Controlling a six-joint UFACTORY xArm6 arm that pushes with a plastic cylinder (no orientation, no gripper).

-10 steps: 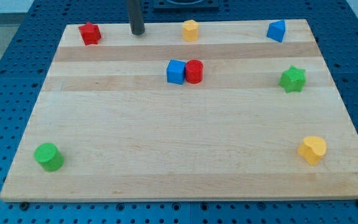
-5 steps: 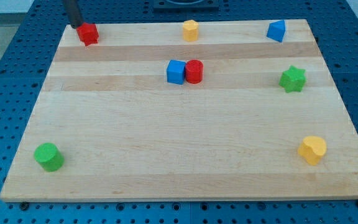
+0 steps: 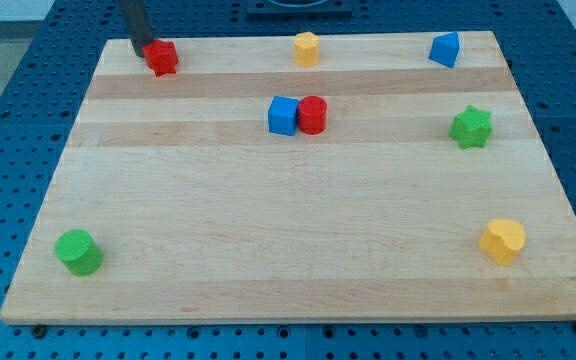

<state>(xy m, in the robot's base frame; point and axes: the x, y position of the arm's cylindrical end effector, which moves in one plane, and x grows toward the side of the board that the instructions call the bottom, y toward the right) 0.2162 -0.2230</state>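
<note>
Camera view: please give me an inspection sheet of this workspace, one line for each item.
Surface: wooden board on a blue perforated table.
Things: my tip touches the red block on its left side, at the board's top left.
Clutter: yellow block, blue block, blue cube touching red cylinder, green star, yellow block, green cylinder.
Hand: nothing seen; only the dark rod.
Cables: nothing seen.
Surroundings: dark base at the view's top.

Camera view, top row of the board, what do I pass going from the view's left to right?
My tip, touching the red block, then the yellow block, then the blue block.
</note>
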